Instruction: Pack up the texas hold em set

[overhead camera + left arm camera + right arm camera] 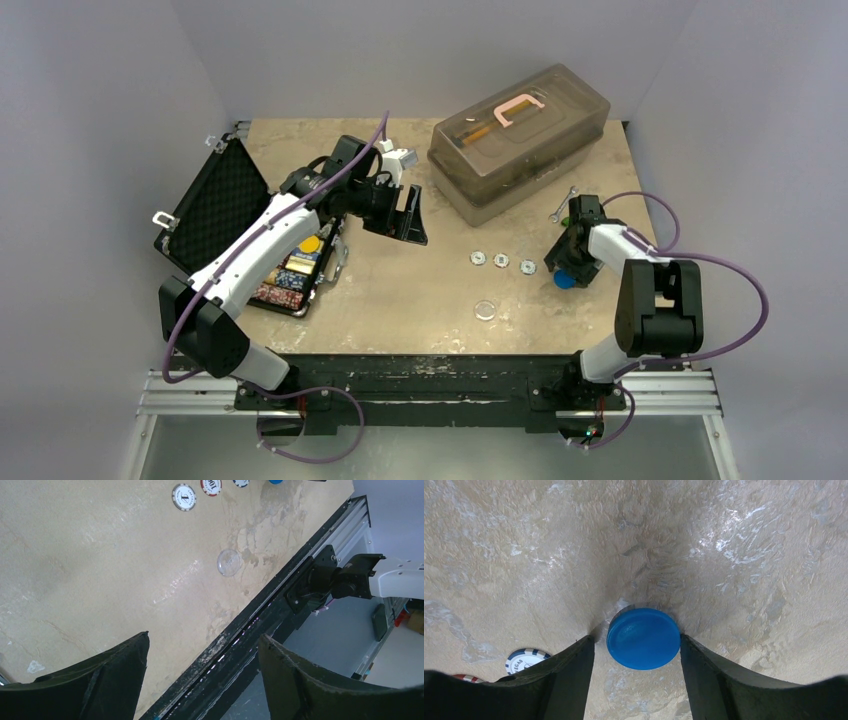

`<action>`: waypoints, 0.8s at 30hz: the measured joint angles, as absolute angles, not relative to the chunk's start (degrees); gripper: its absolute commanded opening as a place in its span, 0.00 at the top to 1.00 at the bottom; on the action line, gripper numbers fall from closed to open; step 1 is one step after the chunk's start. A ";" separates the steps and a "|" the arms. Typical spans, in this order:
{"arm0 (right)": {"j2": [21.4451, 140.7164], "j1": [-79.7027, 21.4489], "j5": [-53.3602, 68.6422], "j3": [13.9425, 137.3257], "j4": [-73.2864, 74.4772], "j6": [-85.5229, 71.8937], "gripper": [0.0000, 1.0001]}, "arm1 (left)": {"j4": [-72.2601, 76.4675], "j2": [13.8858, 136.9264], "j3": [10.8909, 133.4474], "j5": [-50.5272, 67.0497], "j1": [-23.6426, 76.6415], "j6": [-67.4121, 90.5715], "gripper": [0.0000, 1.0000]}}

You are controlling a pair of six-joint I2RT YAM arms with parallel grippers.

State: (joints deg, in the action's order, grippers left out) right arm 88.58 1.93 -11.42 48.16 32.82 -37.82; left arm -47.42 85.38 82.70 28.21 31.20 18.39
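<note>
We see the tabletop boxed by pale walls left, far and right, with a black rail along its near edge. The widest room to move is mid-near. The briefcase sits open at the left edge, chip rows inside. Right of it our left hand hangs spread. Our right hand straddles the blue disc, not yet pinching it. Three chips and a clear disc lie between, and the grey tub stands far right.
</note>
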 measured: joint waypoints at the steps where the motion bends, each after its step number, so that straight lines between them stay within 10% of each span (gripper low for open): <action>1: 88.58 1.93 -11.44 48.16 32.80 -37.82 0.41 | -47.42 85.38 82.70 28.21 31.20 18.39 0.23; 24: 86.74 1.93 -10.28 48.14 33.06 -37.54 0.58 | -47.42 85.47 82.70 28.21 31.20 18.39 0.23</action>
State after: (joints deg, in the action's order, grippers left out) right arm 86.74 1.93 -10.28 48.14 33.06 -37.54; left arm -47.42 85.47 82.70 28.21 31.20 18.39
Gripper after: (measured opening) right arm 0.480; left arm 0.770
